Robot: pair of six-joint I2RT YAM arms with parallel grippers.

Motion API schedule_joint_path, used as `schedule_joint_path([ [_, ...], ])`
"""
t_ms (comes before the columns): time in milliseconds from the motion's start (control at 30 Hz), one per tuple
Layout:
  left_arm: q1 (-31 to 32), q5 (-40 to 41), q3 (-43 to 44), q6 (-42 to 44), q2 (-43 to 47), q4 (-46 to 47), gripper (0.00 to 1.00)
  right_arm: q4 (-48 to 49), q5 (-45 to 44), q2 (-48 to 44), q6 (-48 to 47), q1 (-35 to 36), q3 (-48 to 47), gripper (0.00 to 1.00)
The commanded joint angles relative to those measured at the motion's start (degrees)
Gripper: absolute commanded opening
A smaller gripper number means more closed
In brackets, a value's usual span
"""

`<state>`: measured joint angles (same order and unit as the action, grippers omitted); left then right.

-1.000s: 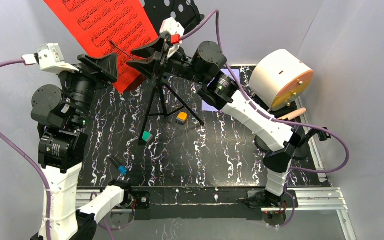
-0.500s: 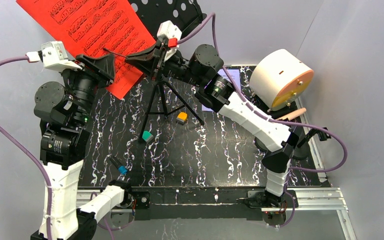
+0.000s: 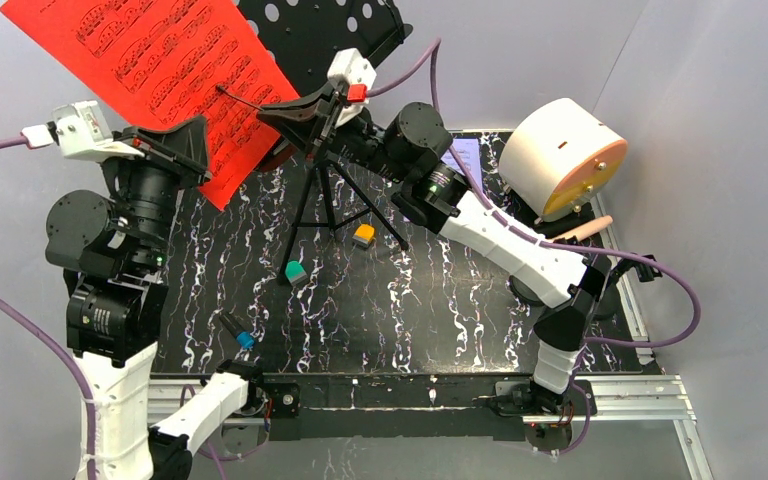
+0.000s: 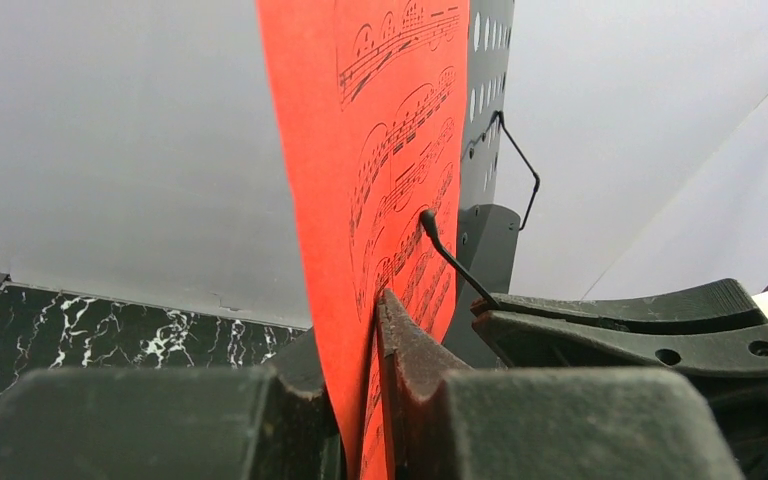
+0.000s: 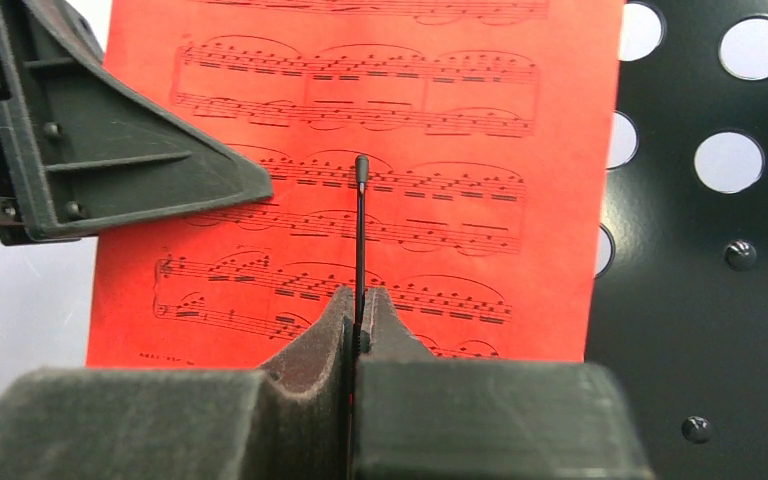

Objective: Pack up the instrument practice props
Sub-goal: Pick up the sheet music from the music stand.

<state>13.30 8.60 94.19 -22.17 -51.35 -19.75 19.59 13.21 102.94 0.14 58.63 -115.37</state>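
Observation:
A red music sheet (image 3: 150,70) printed with staves is held up at the back left, in front of the black perforated music rack (image 3: 330,30) on its tripod (image 3: 325,200). My left gripper (image 3: 200,140) is shut on the sheet's lower edge; in the left wrist view the sheet (image 4: 380,150) runs up from between the fingers (image 4: 365,330). My right gripper (image 3: 270,108) is shut on the rack's thin black wire arm (image 5: 360,230), which lies across the sheet (image 5: 380,100) and enters the closed fingers (image 5: 358,310). The rack's holes (image 5: 700,250) show to the right.
A big white cylinder with an orange face (image 3: 560,155) stands at the back right, a beige stick (image 3: 585,228) beside it. A pale sheet (image 3: 463,152) lies flat, partly under the right arm. Small orange (image 3: 363,235), green (image 3: 295,272) and blue (image 3: 243,338) pieces lie on the black marbled table (image 3: 410,320).
Both grippers have closed, the left on the red sheet and the right on the wire arm. The left arm has drawn the sheet leftwards across the rack.

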Motion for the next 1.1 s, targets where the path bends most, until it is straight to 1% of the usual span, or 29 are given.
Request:
schedule_joint_path([
  [0, 0.0, 2.3, -0.2, 0.7, 1.3, -0.5, 0.07, 4.5, -4.2, -2.5, -0.6, -0.7, 0.2, 0.01],
  [267, 0.0, 6.1, -1.8, 1.9, 6.0, -4.2, 0.04, 5.0, -5.3, -2.8, -0.6, -0.7, 1.8, 0.01],
  [400, 0.0, 8.7, -3.8, 2.0, 10.3, -6.0, 0.03, 5.0, -5.3, -2.6, -0.6, -0.7, 2.5, 0.01],
  [500, -0.1, 11.0, -5.9, 2.0, 13.7, -7.1, 0.00, 4.9, -5.2, -2.5, -0.6, -0.7, 3.0, 0.01],
  [667, -0.1, 14.4, -8.7, 1.5, 19.1, -9.0, 0.00, 4.7, -4.7, -2.5, 0.5, -0.7, 3.7, 0.01],
  [800, 0.0, 16.0, -10.8, 0.4, 22.2, -11.6, 0.00, 5.0, -4.0, -3.0, 0.8, -0.6, 5.5, 0.11],
  [833, -0.1, 16.4, -11.3, 0.1, 22.9, -12.4, 0.00, 5.3, -3.7, -3.2, 0.8, -0.6, 6.0, 0.17],
  [1000, 0.0, 17.0, -14.0, -2.3, 25.6, -16.2, 0.00, 6.1, -2.8, -5.0, 0.3, -0.7, 8.4, 0.38],
  [1067, -0.1, 16.4, -15.3, -3.7, 26.2, -16.9, 0.00, 7.3, -2.7, -6.1, 0.1, -0.6, 10.3, 0.50],
])
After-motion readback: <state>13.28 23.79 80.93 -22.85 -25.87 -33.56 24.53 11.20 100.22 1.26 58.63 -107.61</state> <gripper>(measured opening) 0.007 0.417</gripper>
